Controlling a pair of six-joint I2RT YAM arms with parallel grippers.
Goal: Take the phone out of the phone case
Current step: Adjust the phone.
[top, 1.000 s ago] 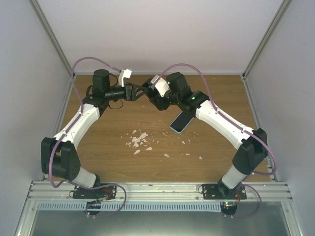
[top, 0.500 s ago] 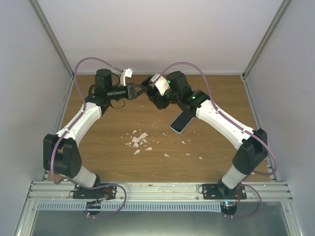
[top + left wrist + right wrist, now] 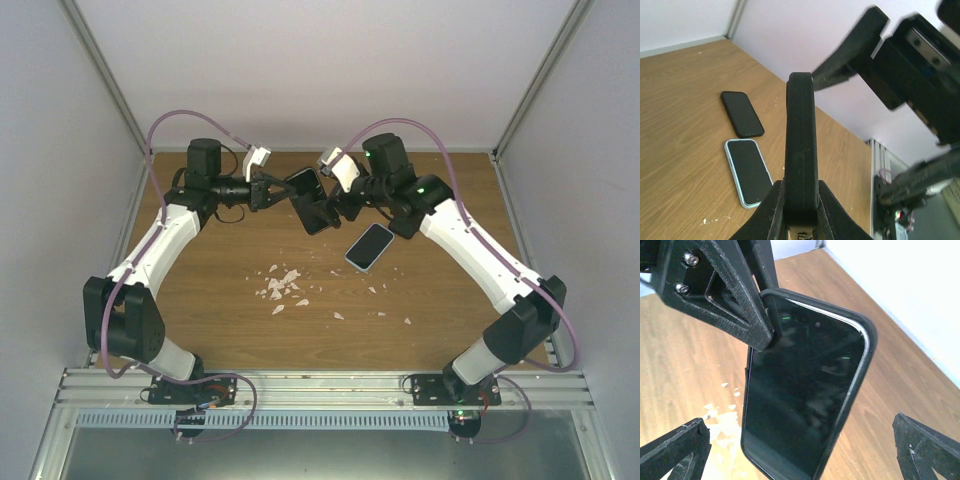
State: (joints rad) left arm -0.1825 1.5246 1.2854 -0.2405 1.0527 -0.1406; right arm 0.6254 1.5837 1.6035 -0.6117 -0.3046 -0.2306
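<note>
The phone (image 3: 805, 395), in its black phone case (image 3: 801, 145), is held up off the table with its dark screen facing the right wrist camera. My left gripper (image 3: 801, 202) is shut on one end of the case, which the left wrist view shows edge-on. From above, the left gripper (image 3: 279, 192) and the phone (image 3: 306, 190) sit mid-air near the back of the table. My right gripper (image 3: 800, 452) stands wide open with one finger on each side of the phone, touching nothing. Overhead, the right gripper (image 3: 341, 204) is just right of the phone.
A second phone in a light blue case (image 3: 369, 246) lies screen-up on the wooden table (image 3: 220, 300), and a black phone (image 3: 742, 113) lies beyond it. White crumbs (image 3: 282, 285) are scattered mid-table. Grey walls (image 3: 300, 70) close in the back and sides.
My left gripper has shut on the end of the cased phone. My right gripper has opened wide and drawn back to the right, leaving the phone in the left gripper alone.
</note>
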